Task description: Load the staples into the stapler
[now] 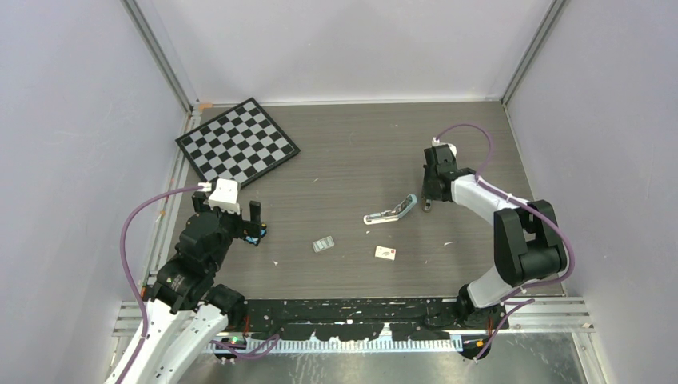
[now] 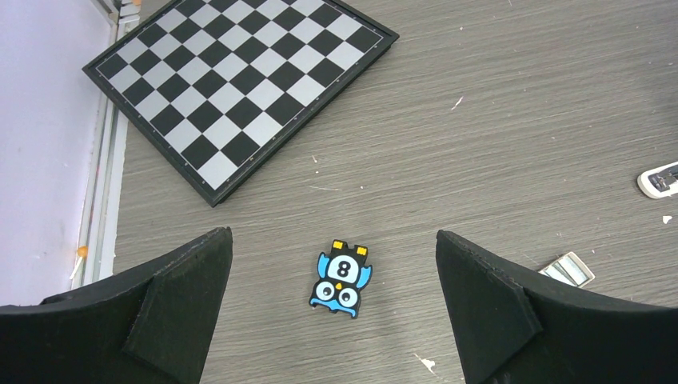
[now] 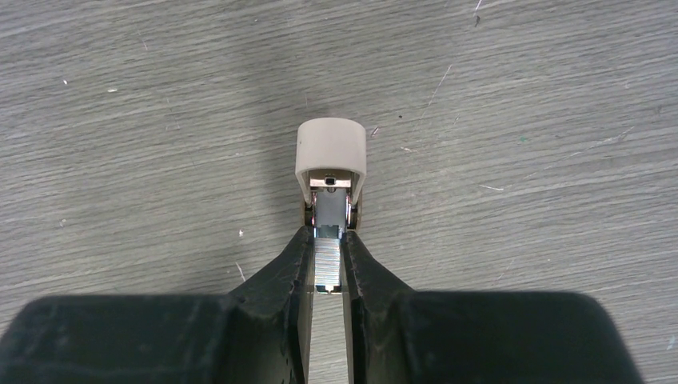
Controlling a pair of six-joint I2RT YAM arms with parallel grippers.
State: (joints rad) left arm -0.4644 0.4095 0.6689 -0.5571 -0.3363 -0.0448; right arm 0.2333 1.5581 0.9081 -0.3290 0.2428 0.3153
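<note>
Top external view, left to right: the left gripper [image 2: 333, 234] is spread wide and empty above the black-and-blue gadget [image 2: 341, 280], apparently parked clear of the work. Near the middle, the stapler [image 1: 390, 213] is laid on the table [image 1: 344, 160] with its pale teal top angled up, so the silver channel is exposed for loading. Just beside its raised end, the right gripper [image 3: 328, 238] is pinched narrowly on the staples [image 3: 326, 266], a short ribbed silvery strip gripped by its sides, presumably so it can be slid in lengthwise. A tan rounded cap [image 3: 331, 148] over a metal slot is seen directly ahead of the strip; whether contact is made cannot be told
</note>
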